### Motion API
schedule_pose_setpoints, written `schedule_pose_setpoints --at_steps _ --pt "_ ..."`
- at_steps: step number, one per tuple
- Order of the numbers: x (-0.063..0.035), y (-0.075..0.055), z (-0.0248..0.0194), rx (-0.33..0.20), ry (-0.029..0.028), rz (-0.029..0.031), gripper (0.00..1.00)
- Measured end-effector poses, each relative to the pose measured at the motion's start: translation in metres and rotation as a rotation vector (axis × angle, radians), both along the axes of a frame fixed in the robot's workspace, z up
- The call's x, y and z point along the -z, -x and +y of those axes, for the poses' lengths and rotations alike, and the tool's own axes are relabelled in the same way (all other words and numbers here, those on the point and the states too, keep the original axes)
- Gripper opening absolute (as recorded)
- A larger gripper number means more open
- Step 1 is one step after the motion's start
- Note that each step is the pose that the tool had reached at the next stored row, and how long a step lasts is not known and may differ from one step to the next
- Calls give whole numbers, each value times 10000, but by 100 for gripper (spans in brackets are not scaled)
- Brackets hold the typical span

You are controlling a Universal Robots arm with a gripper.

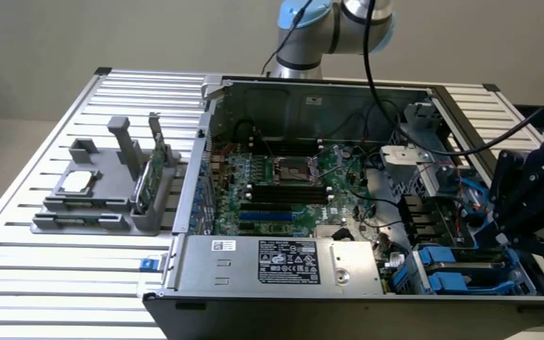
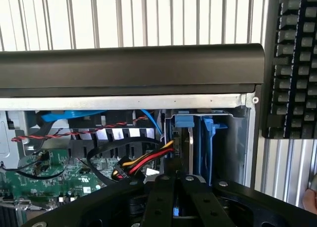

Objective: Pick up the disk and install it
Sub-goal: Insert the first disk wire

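The black robot gripper (image 2: 174,187), fingers shut and empty, hangs over the silver-grey metal disk with blue plastic rails (image 2: 190,148), which stands on edge in the blue-lined drive bay (image 2: 208,138) at the open black computer case (image 1: 348,301) corner.

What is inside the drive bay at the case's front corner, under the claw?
The disk stands on edge between blue rails in the drive bay. The claw covers its lower part, so its seating is hidden.
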State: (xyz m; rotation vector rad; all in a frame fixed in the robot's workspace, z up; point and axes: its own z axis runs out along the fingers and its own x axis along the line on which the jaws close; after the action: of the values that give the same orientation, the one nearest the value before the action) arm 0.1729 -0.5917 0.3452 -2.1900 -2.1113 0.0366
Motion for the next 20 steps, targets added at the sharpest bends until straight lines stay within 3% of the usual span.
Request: schedule_pose_setpoints --at_steps 4,10,13,17,20 --pt "19 0 -45 0 -139 -1 11" --pt "71 0 -67 0 -392 -42 11" --pt "79 0 -79 0 -490 -46 11" --pt "64 4 -121 1 -540 -45 11" --pt "31 27 -142 0 -545 -39 11"
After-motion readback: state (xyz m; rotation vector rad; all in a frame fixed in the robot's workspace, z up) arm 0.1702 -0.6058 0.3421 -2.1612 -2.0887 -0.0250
